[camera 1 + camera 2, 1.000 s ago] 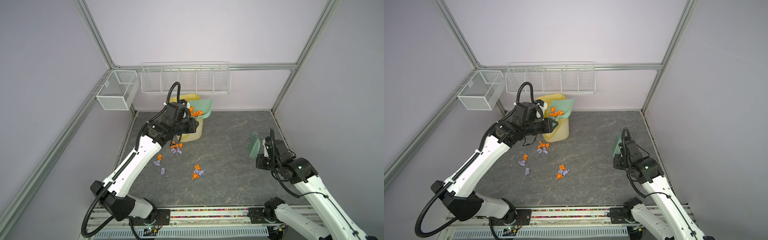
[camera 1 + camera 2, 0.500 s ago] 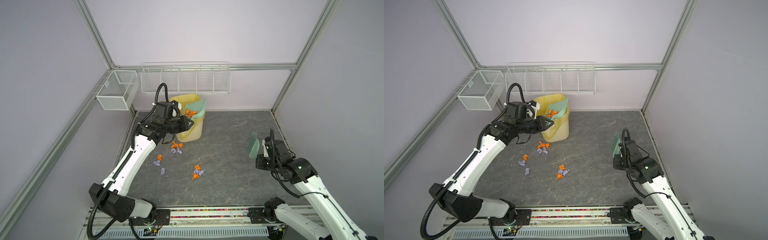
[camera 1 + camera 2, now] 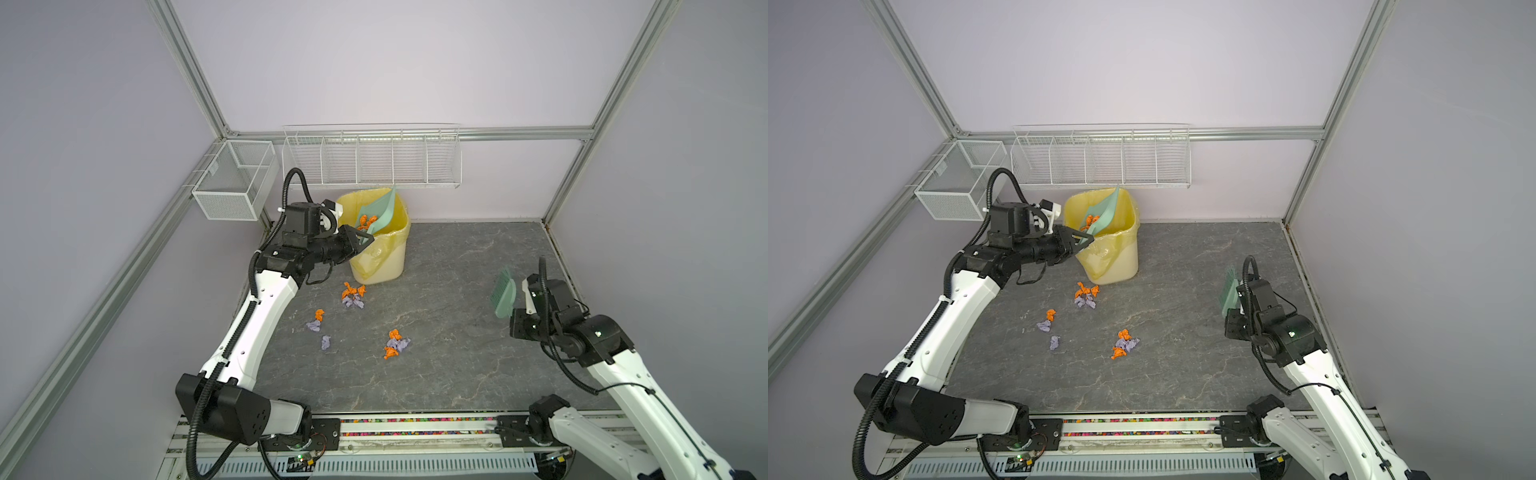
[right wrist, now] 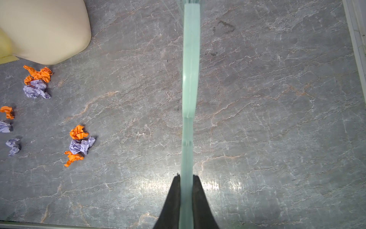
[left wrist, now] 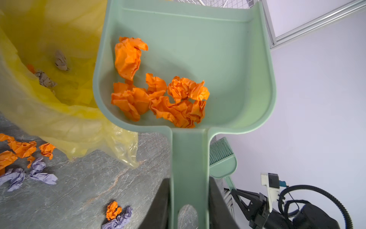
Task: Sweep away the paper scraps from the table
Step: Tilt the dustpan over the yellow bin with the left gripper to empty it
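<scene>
On the dark grey veined tabletop (image 3: pixel 465 357), left of its middle, crumpled orange and lilac paper scraps (image 3: pixel 395 344) lie in loose clusters. Near the right edge the right claw (image 3: pixel 516 318) is clamped on the handle of a mint-green brush (image 3: pixel 504 296). Toward the far left corner the left claw (image 3: pixel 365 238) grips a mint-green plastic dustpan (image 5: pixel 217 59) holding more orange scraps, tilted over a cream bin (image 3: pixel 380 259) lined with yellow plastic.
</scene>
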Robot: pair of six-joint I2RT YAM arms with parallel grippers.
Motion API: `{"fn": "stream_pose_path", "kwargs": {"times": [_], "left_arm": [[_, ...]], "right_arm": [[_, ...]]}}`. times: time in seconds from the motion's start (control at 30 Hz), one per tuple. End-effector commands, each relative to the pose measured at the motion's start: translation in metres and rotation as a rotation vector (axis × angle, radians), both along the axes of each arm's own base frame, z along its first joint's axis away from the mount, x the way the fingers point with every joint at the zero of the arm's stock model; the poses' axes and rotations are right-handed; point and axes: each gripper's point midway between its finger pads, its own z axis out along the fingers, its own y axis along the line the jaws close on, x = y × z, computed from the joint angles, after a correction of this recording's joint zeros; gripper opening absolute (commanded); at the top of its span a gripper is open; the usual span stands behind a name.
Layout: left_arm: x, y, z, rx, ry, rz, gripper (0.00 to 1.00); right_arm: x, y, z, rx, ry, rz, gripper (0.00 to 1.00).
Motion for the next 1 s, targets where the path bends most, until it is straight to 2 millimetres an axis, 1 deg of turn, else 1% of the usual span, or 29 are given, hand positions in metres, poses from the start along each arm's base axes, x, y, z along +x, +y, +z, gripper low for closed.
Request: {"fn": "stream_pose_path", "kwargs": {"times": [0.0, 0.2, 0.43, 0.63, 0.77, 0.97], "left_arm": [[-0.006, -0.001, 0.016, -0.076, -0.031, -0.048, 0.00], [-0.002, 0.006, 0.024, -0.227, -0.004, -0.076, 0.00], [0.000, 0.010, 0.027, -0.310, 0.016, -0.091, 0.00], [0.002, 0.013, 0.038, -0.431, 0.030, -0.105, 0.00], [0.007, 0.021, 0.034, -0.480, 0.052, -0.090, 0.00], [0.008, 0.020, 0.038, -0.570, 0.070, -0.122, 0.00]], "right_arm": [[0.006, 0.004, 0.002, 0.029, -0.014, -0.010, 0.07], [0.007, 0.005, 0.004, 0.033, -0.020, -0.008, 0.07], [0.008, 0.009, 0.014, 0.061, -0.038, -0.003, 0.07], [0.005, 0.008, 0.011, 0.063, -0.029, -0.004, 0.07], [0.001, 0.005, 0.011, 0.053, -0.025, -0.007, 0.07], [-0.002, 0.001, 0.014, 0.047, -0.036, -0.013, 0.07]]}}
